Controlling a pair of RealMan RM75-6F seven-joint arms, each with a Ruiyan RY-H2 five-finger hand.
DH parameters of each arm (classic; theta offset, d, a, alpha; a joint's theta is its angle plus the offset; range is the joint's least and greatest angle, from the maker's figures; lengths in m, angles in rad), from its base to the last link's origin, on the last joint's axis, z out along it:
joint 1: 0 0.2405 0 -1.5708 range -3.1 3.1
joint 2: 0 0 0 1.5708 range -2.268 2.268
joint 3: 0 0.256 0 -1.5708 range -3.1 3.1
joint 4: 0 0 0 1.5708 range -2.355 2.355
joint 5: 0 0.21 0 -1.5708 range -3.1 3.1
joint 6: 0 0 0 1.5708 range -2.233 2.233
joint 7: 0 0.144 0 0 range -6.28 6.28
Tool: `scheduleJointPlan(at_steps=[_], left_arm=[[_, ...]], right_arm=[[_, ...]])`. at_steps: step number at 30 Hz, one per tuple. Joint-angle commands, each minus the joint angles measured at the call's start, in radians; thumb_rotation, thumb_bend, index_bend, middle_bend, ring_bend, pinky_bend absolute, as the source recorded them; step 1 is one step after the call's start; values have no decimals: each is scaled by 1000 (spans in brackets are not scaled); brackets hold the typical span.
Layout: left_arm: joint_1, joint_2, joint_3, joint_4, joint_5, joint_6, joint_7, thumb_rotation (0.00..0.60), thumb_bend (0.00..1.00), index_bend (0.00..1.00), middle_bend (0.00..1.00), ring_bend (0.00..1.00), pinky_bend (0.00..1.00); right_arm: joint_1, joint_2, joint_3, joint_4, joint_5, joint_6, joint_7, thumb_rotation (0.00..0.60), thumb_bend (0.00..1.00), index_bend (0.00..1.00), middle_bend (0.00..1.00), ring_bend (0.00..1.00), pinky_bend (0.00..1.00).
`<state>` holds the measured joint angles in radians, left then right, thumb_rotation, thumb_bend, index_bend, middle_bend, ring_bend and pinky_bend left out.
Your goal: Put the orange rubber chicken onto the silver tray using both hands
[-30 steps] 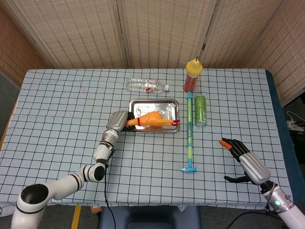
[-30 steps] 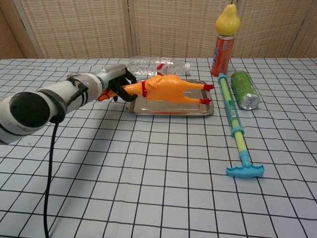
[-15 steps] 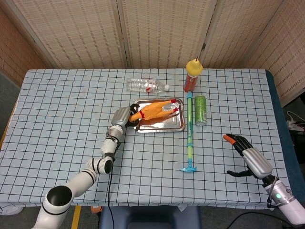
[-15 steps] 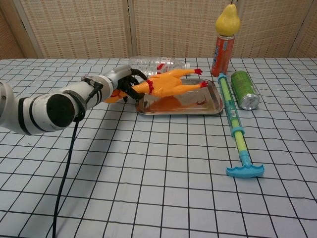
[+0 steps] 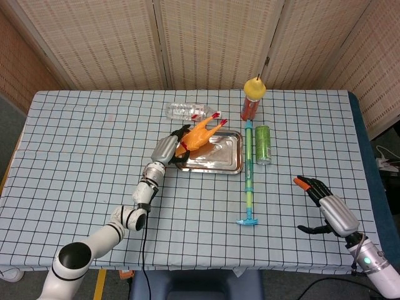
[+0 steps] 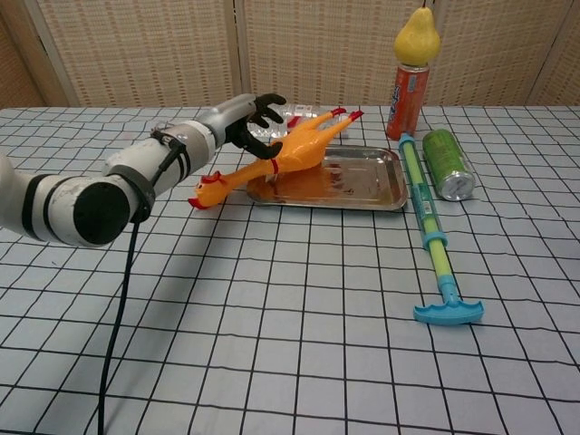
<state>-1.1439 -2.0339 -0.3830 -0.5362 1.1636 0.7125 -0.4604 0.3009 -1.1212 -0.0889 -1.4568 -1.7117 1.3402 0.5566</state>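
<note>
In the head view the left hand [image 5: 167,149] lies at the near-left corner of the silver tray [image 5: 228,164], its fingers open at the neck of the orange rubber chicken [image 5: 201,134]. The chicken slants up and away from the hand, its body over the tray's far-left corner and its red feet pointing toward the clear water bottle [image 5: 182,111] lying behind the tray. Just right of the tray a long green-and-blue pump toy [image 5: 249,178] lies lengthwise, with a green can [image 5: 262,144] on its side beside it and a red bottle [image 5: 249,107] topped by a yellow pear [image 5: 254,86] standing at its far end. The right hand [image 5: 326,207] hovers well apart from all this, over the near-right part of the checked tablecloth [image 5: 75,144], fingers spread and holding nothing. In the chest view the left hand [image 6: 243,122] is open at the chicken's neck, dark fingers spread above it. The chicken is tilted: its head hangs low, outside the tray's left edge, just above the cloth, while its body rises over the left end of the tray [image 6: 362,181] and its feet stick up in the air toward the back. Whether the body touches the tray rim I cannot tell. The right hand does not show in this view.
</note>
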Motion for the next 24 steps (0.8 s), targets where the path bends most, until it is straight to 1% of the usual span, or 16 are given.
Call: scheduleJointPlan(at_steps=[1,3,5,6,9,10,11,12,13,14,16,18,19,21,22,24], left_arm=[[54,82,10,-154,29,94,37,600,469,0,113,96,241],[92,137,19,-261,43,147,69,600,466,0,110,84,231],[150,221,40,-414,63,211,122,600,464,0,101,70,217],[190,277,55,-512,74,250,156,600,463,0,93,56,200],[295,414,106,-734,98,338,233,600,464,0,67,23,165],[346,481,137,-832,110,374,262,600,464,0,57,13,156],[386,530,163,-899,120,404,278,600,463,0,46,4,144],[427,576,191,-959,133,434,291,600,463,0,38,0,135],[480,636,235,-1025,155,472,302,600,462,0,34,0,129],[521,677,270,-1065,171,500,307,600,463,0,30,0,122],[611,757,359,-1117,216,563,324,600,463,0,25,0,110],[697,815,440,-1128,254,623,337,600,463,0,25,0,105],[733,833,469,-1125,263,651,344,600,463,0,24,0,105],[806,853,513,-1110,278,716,348,600,465,0,22,0,104],[856,855,531,-1091,286,768,346,600,465,0,19,0,104],[921,840,543,-1048,298,847,339,600,465,0,14,0,103]], right_arm=[[-11,6,0,-18,-2,19,-27,600,77,0,0,0,0],[-22,7,4,-29,-2,39,-61,600,77,0,0,0,0],[-36,8,8,-45,-2,60,-112,600,77,0,0,0,0],[-44,9,9,-57,-2,70,-143,600,77,0,0,0,0],[-63,18,7,-91,1,84,-222,600,76,0,0,0,0],[-73,19,7,-104,4,94,-261,600,76,0,0,0,0],[-82,18,7,-112,7,101,-291,600,76,0,0,0,0],[-92,16,9,-120,14,107,-326,600,76,0,0,0,0],[-105,12,12,-127,25,116,-380,600,76,0,0,0,0],[-116,7,15,-132,35,124,-421,600,77,0,0,0,0],[-143,-10,25,-141,59,146,-515,600,77,0,0,0,0],[-171,-31,32,-141,76,177,-585,600,77,0,0,0,0],[-182,-41,34,-137,80,190,-608,600,76,0,0,0,0],[-204,-58,35,-126,82,218,-639,600,77,0,0,0,0],[-218,-66,33,-118,80,235,-648,600,77,0,0,0,0],[-232,-67,26,-115,68,251,-659,600,77,0,0,0,0]])
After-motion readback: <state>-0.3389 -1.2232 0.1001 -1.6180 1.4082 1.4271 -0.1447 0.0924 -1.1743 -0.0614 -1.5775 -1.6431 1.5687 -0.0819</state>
